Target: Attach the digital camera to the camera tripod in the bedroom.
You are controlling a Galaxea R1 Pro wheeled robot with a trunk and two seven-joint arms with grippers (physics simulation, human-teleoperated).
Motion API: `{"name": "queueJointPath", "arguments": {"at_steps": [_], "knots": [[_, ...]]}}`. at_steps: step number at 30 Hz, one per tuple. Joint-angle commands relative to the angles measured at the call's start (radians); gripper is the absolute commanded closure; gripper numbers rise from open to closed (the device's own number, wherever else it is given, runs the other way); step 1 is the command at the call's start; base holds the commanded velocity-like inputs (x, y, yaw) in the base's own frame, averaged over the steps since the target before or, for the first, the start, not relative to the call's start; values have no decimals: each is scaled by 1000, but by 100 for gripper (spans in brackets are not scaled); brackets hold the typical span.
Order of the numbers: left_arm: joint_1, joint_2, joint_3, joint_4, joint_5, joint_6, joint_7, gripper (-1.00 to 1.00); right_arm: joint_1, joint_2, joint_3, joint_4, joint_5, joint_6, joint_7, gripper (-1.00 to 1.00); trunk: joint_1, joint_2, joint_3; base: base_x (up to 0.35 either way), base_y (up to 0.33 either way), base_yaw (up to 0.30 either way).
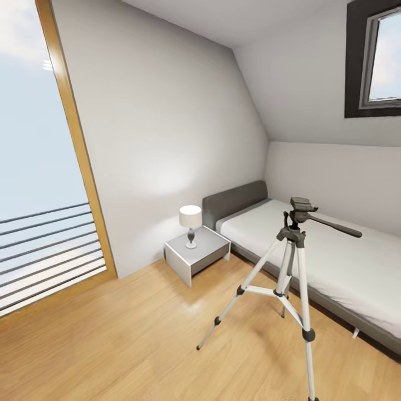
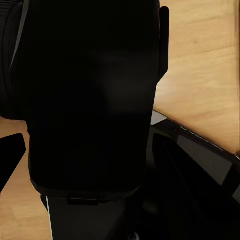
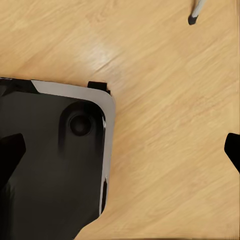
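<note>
**Ana:** Tripod first: where did it stand?

**Ben:** The camera tripod (image 1: 289, 278) stood on the light wood floor (image 1: 122, 345), just beside the long edge of the bed (image 1: 334, 262). Three silver-white legs with black joints spread out from a dark grey head, and a long black pan handle stuck out over the mattress. One black foot showed at the edge of the right wrist view (image 3: 195, 14).

**Ana:** And the digital camera?

**Ben:** A big black boxy body (image 2: 90, 100) filled the left wrist view, very close to the lens. I could not tell for sure that it was the camera, nor whether the left tool had hold of it.

**Ana:** The right tool?

**Ben:** The right tool (image 3: 120, 150) had its dark fingertips (image 3: 10, 150) far apart at opposite edges of its view, with nothing between them but floor and the robot's black base (image 3: 50, 165).

**Ana:** The room?

**Ben:** A grey nightstand (image 1: 197, 253) with a lamp (image 1: 190, 223) sat by the bed's head corner.
</note>
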State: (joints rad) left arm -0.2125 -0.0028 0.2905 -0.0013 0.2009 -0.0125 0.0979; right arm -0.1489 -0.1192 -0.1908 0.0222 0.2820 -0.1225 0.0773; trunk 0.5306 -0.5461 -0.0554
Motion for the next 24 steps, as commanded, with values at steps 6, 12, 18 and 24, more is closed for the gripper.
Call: {"name": "queueJointPath", "arguments": {"at_steps": [6,12,18,24], "knots": [[-1,0,-2,0,10,-1,2,100,-1,-1,-9,2,8,-4,2,-100,0,-2,-2,0,0,-297],[-1,-1,-2,0,10,-1,2,100,-1,-2,-9,2,9,-4,2,-100,0,-2,-2,0,0,-297],[-1,-2,-2,0,10,0,2,100,-1,-2,-9,2,9,-4,2,-100,0,-2,-2,0,0,-297],[-1,-3,-2,0,11,0,2,100,-1,-2,-7,2,9,-3,3,-100,0,-2,-2,0,0,-297]]}}
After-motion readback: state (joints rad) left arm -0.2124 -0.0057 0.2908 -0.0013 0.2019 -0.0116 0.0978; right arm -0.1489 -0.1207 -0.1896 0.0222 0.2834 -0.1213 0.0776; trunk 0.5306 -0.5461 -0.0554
